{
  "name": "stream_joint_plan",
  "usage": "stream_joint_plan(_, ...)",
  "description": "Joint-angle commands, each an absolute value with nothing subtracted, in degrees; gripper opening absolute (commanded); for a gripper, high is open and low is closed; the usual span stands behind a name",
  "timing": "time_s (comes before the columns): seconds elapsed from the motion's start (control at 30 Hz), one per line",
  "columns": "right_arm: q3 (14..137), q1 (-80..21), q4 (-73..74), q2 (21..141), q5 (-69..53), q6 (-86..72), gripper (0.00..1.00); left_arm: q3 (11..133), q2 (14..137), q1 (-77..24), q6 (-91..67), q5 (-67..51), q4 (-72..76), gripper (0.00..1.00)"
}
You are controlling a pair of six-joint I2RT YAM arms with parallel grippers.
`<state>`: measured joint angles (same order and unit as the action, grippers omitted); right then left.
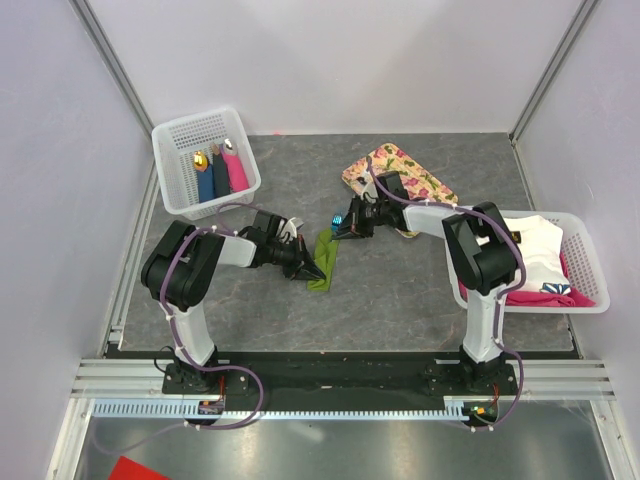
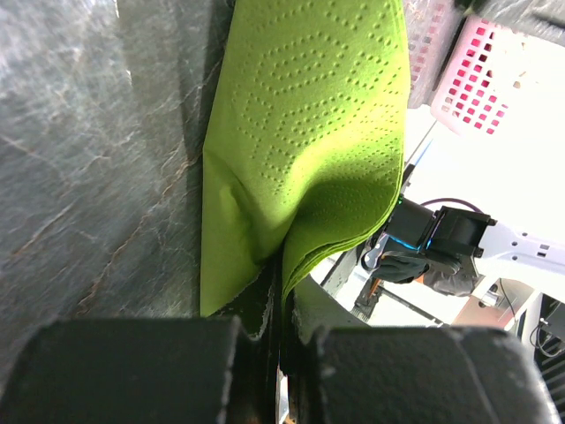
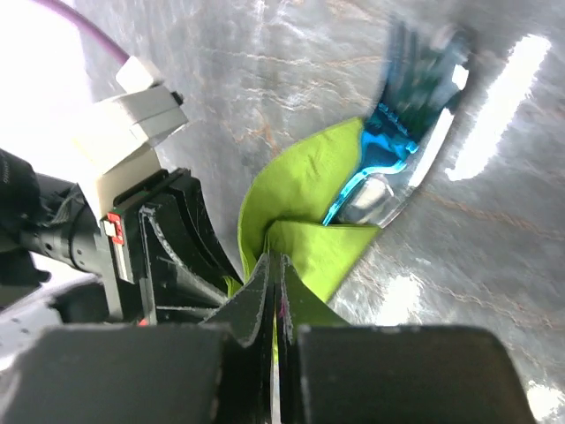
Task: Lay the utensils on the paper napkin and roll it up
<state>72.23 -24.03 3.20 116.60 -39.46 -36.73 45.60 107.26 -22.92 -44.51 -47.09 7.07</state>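
Note:
The olive-green paper napkin (image 1: pixel 324 259) lies folded into a narrow bundle on the table between both arms. My left gripper (image 1: pixel 305 268) is shut on its near end; the left wrist view shows the napkin (image 2: pixel 300 150) pinched between the closed jaws. My right gripper (image 1: pixel 345 228) is shut on the far end of the napkin (image 3: pixel 313 243). A bright blue fork (image 3: pixel 415 97) and a silvery utensil (image 3: pixel 380 199) stick out of the napkin's far end onto the table. The blue tip also shows in the top view (image 1: pixel 337 220).
A pink-flowered tray (image 1: pixel 400 175) lies behind the right gripper. A white basket (image 1: pixel 200 160) at the back left holds dark blue and pink bundles. A white basket (image 1: pixel 575 265) at the right holds white and pink cloths.

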Motion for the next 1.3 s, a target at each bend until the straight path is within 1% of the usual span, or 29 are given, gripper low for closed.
stream_joint_plan(0.0, 66.8, -23.9, -11.1, 113.9, -40.3, -49.0, 0.0, 45.6, 108.7, -22.8, -43.8, -44.2, 6.5, 0.02)
stream_joint_plan(0.3, 62.1, -24.0, -18.2, 117.2, -41.3, -53.3, 0.0, 45.8, 108.6, -22.9, -43.4, -44.2, 6.6, 0.02)
stream_joint_plan(0.5, 60.2, -24.0, -18.5, 118.3, -41.0, -53.7, 0.0, 45.9, 108.4, -22.9, -43.2, -44.2, 6.7, 0.02)
stream_joint_plan(0.87, 61.1, -24.1, -13.8, 121.2, -38.1, -50.4, 0.0, 46.4, 105.7, -23.3, -40.9, -44.2, 6.6, 0.02)
stream_joint_plan(1.27, 62.6, -25.4, -6.8, 121.1, -33.1, -46.0, 0.0, 50.1, 103.0, -26.5, -39.4, -44.6, 5.1, 0.02)
